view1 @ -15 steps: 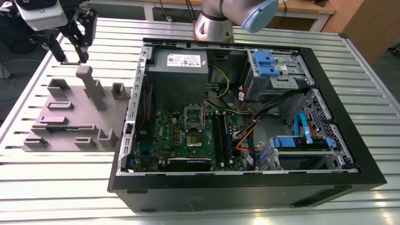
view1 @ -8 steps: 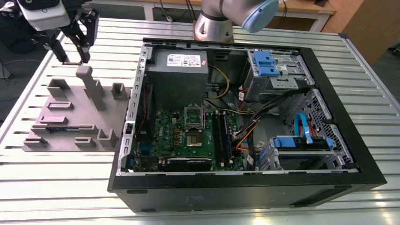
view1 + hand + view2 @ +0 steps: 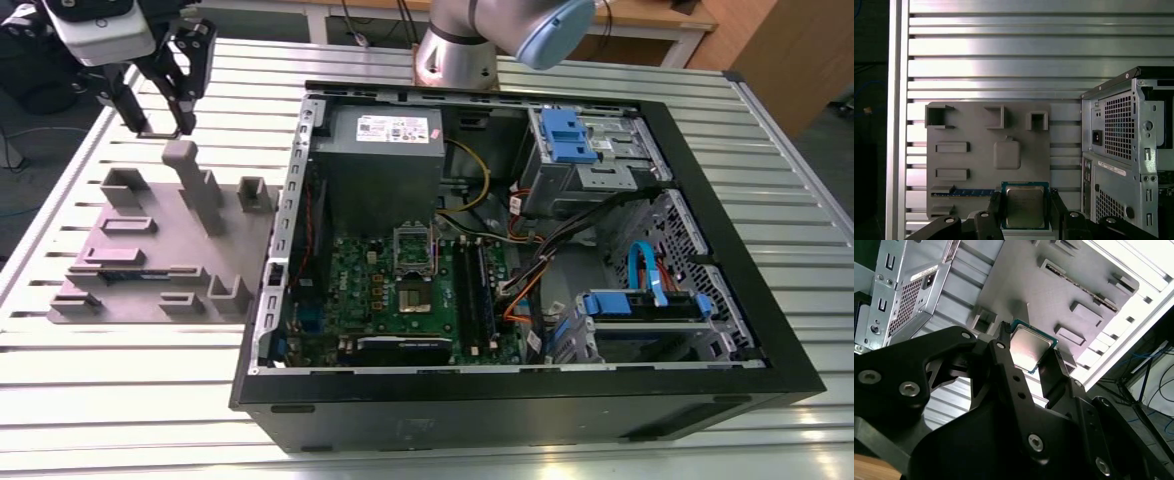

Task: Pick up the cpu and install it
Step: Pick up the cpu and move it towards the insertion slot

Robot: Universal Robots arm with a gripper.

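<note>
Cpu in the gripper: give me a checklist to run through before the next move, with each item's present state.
1. Grip: ok, the gripper is shut on the cpu, fingers on two opposite edges in both wrist views.
2. Alignment: ok, the cpu's edges run parallel to the fingers in the first wrist view.
3. Clearance: ok, the gripper hangs above the tray in the exterior view.
4. Access: ok, the computer case lies open, board exposed.
5. Target: the socket is unlatched, but cannot tell whether it is empty.
</note>
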